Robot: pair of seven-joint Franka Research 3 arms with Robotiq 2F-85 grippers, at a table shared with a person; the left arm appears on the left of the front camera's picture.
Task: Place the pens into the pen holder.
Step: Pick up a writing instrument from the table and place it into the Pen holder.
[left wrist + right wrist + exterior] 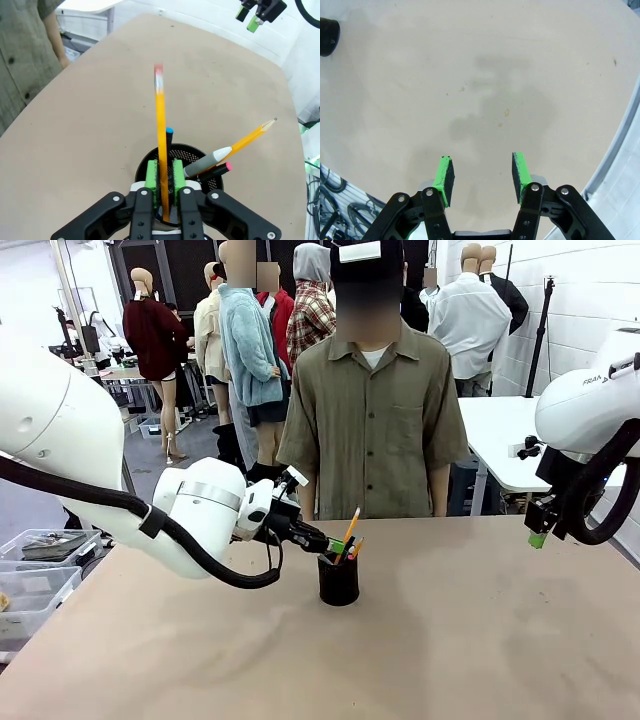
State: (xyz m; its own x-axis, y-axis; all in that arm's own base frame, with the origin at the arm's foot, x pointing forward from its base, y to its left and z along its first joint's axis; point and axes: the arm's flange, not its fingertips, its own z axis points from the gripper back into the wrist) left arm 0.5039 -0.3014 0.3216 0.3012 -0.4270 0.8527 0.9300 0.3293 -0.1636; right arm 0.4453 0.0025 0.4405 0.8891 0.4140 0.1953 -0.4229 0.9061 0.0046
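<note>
Tan and bare for most of its width, the bench (480, 640) stretches across to a person (372, 420) in an olive shirt standing at its far edge

Left tool (164, 187) is opening around a long yellow-orange pencil (160, 145), its green pads (151, 180) parting on either side of the shaft; the pencil runs up from between them with its eraser end blurred at the top. Just past the pads sits the pen holder (197, 152), a black mesh cup, directly beneath the tool. Inside it lean a second yellow pencil (252, 137) with its sharpened point up, a grey pen with a white tip (207, 162), a dark pen with a pink end (220, 169), and a dark pen with a blue cap (169, 137). From the front, the left tool (322, 543) reaches in from the left to the rim of the holder (338, 582), which stands near the middle of the bench with the pens (348, 540) poking out

Right tool (482, 175) is released, its green pads well apart above bare bench (495, 75). From the front it (538, 535) hangs at the right side, well apart from the holder, whose dark edge shows at the top left corner of the right wrist view (327, 35)
</note>
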